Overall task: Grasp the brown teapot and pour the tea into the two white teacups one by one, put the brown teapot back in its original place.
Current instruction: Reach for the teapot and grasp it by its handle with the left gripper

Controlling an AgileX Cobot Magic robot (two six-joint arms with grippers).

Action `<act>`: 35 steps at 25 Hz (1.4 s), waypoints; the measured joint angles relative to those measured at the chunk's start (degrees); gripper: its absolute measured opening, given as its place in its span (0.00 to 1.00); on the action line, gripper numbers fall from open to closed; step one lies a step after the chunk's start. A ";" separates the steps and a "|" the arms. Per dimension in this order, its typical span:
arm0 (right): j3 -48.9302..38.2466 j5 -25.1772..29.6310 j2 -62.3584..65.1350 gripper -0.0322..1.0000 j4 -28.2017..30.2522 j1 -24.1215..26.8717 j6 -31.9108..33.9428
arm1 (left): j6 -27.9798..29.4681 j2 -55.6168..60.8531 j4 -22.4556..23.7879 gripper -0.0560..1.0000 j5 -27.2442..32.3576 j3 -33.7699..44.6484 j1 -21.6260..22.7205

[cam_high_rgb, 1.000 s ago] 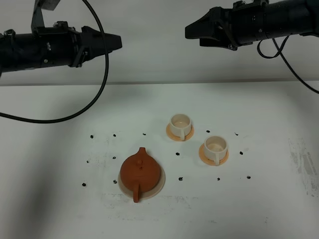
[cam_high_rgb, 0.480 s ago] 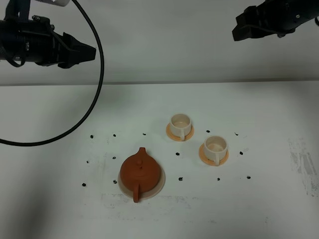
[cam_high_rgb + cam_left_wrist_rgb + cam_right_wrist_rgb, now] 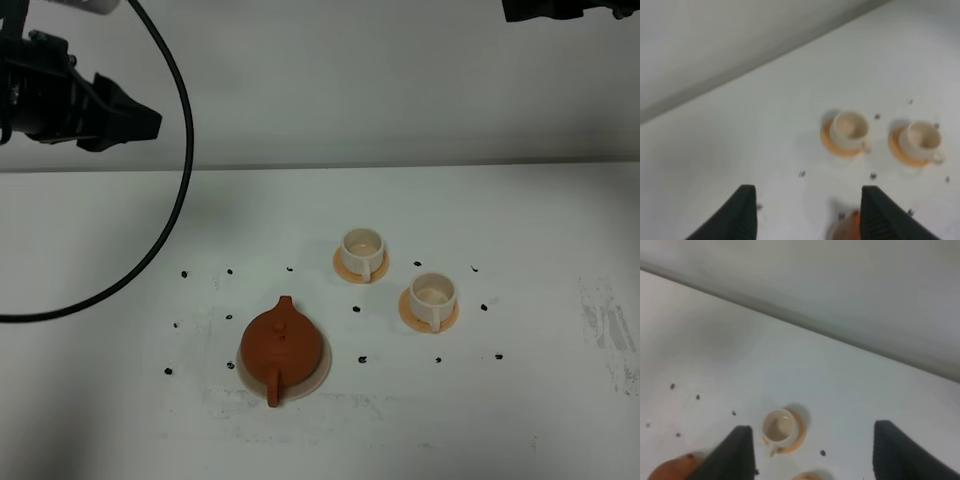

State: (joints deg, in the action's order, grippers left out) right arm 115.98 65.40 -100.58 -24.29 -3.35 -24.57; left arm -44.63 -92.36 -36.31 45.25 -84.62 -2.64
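Exterior high view showed me the white table; above it my left gripper and right gripper hung empty, fingers apart. The brown teapot sat on its beige coaster, far teacup and near teacup near it.

left arm: is hovering at 10 o'clock of the high view, wrist end pointing toward 3 o'clock | left gripper: jaws are standing wide apart | right arm: is showing only at the frame edge near 1 o'clock, mostly cropped | right gripper: jaws are standing wide apart
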 joint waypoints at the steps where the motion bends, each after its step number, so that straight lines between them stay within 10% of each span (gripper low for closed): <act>1: -2.05 -0.68 1.54 0.54 -0.15 0.00 -0.30 | 0.24 1.10 0.91 0.52 -0.86 1.11 0.00; 12: -23.90 -13.67 19.35 0.54 -0.21 0.00 -3.06 | 0.36 15.41 1.80 0.52 -15.45 16.73 0.00; 35: -51.42 -19.88 54.69 0.54 -2.76 0.00 -3.47 | 0.36 16.79 8.84 0.51 -16.25 23.85 0.00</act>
State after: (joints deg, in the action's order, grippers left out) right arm 64.56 45.52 -45.89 -27.06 -3.35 -28.05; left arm -44.27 -75.57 -27.47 28.99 -60.77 -2.64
